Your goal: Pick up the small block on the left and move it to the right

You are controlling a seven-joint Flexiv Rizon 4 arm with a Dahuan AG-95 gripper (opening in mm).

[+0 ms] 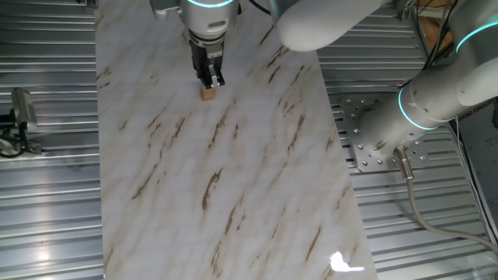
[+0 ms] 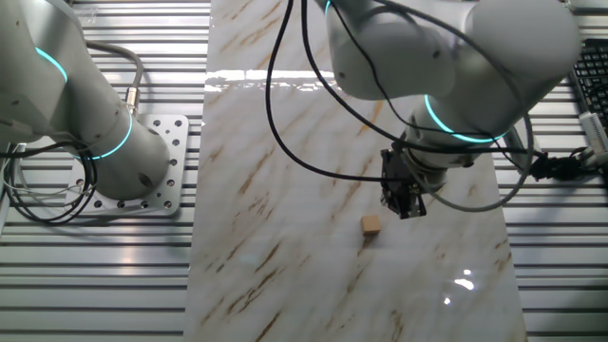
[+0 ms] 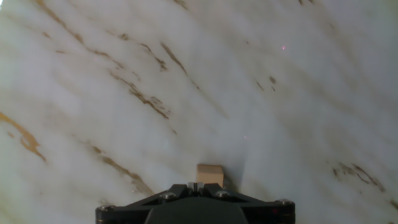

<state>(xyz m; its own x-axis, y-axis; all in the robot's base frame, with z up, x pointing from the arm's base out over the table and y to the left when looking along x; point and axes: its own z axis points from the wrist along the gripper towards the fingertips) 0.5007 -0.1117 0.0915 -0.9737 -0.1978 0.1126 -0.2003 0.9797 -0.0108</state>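
Note:
The small block [image 1: 208, 93] is a tiny light-brown wooden cube lying on the marble tabletop; it also shows in the other fixed view [image 2: 370, 225] and in the hand view [image 3: 210, 175]. My gripper [image 1: 209, 79] hangs just above and beside it, apart from it; it also shows in the other fixed view [image 2: 405, 207]. In the hand view the fingertips [image 3: 193, 185] are pressed together with nothing between them, and the block sits on the table just beyond them.
The marble board [image 1: 233, 179] is a long strip bordered by ribbed metal flooring [image 1: 47, 194]. The arm's base plate [image 2: 157, 171] stands beside the board. Cables [image 2: 285, 114] hang over the board near the wrist.

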